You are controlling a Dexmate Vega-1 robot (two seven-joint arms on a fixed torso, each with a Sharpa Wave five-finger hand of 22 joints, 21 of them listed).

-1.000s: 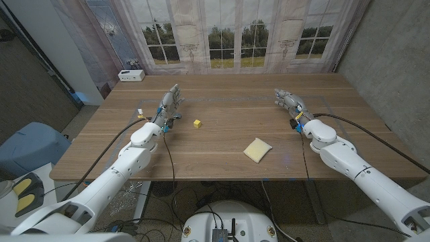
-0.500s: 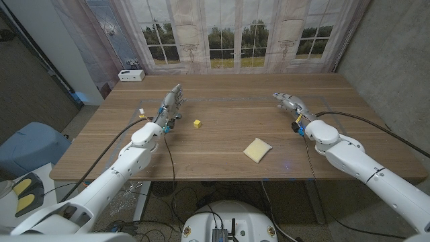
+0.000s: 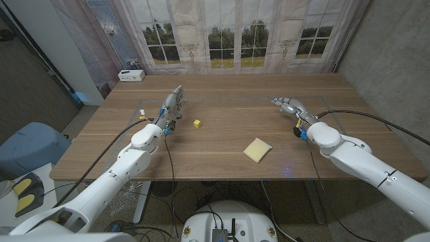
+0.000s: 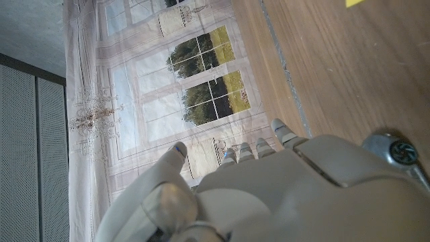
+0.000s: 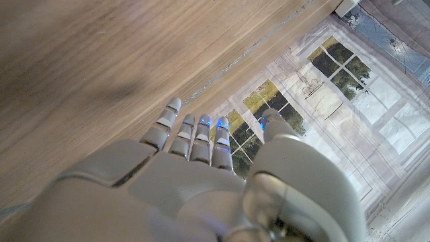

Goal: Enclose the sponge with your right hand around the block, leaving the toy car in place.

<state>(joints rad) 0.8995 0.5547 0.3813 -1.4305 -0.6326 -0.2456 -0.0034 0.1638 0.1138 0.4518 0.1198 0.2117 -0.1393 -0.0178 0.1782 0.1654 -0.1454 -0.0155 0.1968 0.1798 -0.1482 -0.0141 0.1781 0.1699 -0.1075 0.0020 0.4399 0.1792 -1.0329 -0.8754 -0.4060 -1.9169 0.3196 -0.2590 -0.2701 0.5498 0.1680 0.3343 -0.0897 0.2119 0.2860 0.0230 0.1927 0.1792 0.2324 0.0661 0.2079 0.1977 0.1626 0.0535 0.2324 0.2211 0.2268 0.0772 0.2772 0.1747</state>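
The wooden worktop (image 3: 222, 138) is carrying a yellow sponge (image 3: 257, 150) near its front edge and a small yellow block (image 3: 197, 124) well apart to the left. The right hand (image 3: 289, 106) is hovering behind the sponge, holding nothing, fingers (image 5: 195, 134) extended and slightly apart. The left hand (image 3: 173, 102) is standing near the block, fingers likewise apart and holding nothing.

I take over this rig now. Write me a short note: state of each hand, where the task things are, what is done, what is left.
Left hand: open, holds nothing, at the table's left side.
Right hand: open, holds nothing, far right of the table, fingers stretched out.
Sponge: flat on the table near the front edge, nearer than the right hand, untouched.
Small yellow block: left of centre, apart from the sponge.
No toy car is visible.
Done: nothing yet.
Left: bring the right hand to the sponge and close around it.
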